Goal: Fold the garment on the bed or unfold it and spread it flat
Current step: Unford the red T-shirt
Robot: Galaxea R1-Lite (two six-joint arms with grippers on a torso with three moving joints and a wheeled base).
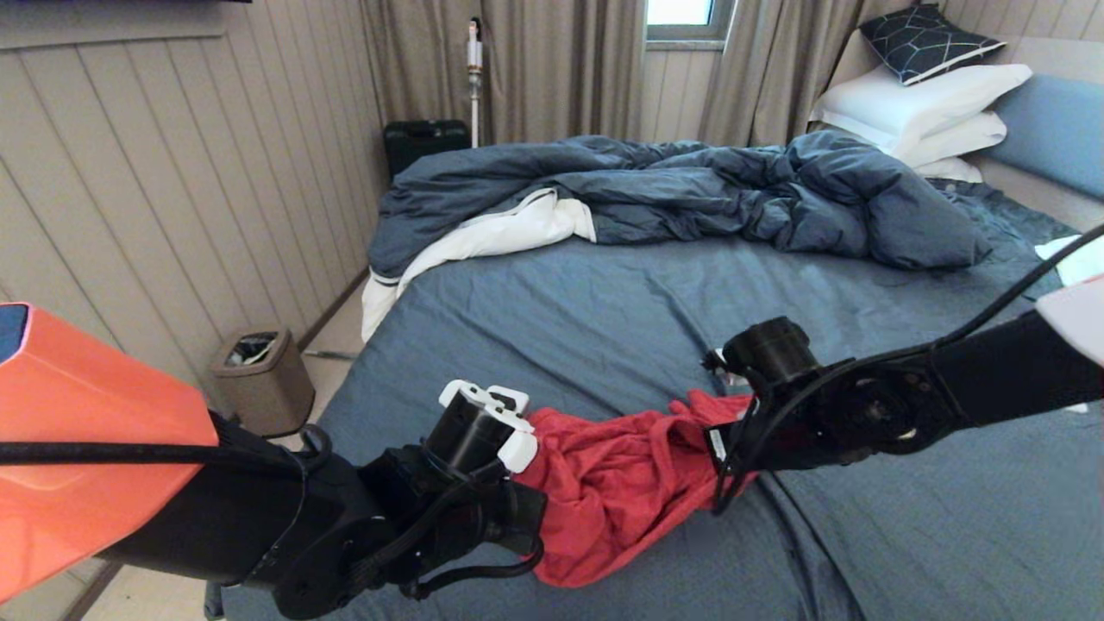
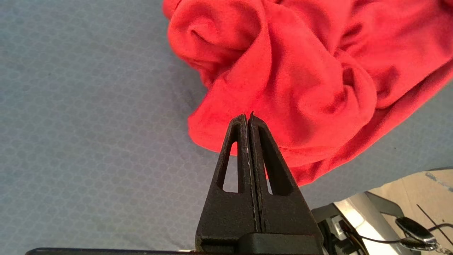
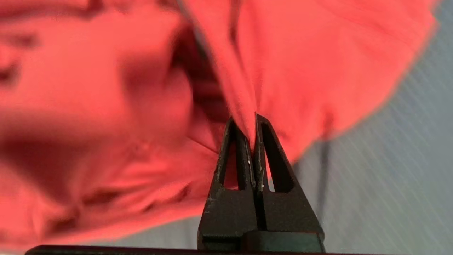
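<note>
- No print, lettering or label readable on the garment (image 1: 617, 483); I saw only plain red folds in all three views.
- Small brown bin (image 1: 261, 379) stood on the floor by the wall, left of the bed (image 1: 604, 302); something pale and dark showed inside, could not identify it.
- Garment lay bunched in a heap on the blue-grey sheet at the near part of the bed, between my two arms.
- Left end effector (image 2: 248, 117): jaws pressed together, tips at the heap's edge with no cloth gripped, held low over the sheet at the garment's left end.
- Right end effector (image 3: 252, 122): clenched on a pleat of red cloth caught between the tips; arm reached in from the right, wrist over the heap's right end.
- Dark blue duvet (image 1: 690, 190) lay rumpled across the far part, well apart from the garment; white pillows (image 1: 923, 108) were stacked at the head with a dark patterned cushion (image 1: 927, 39) on top.
</note>
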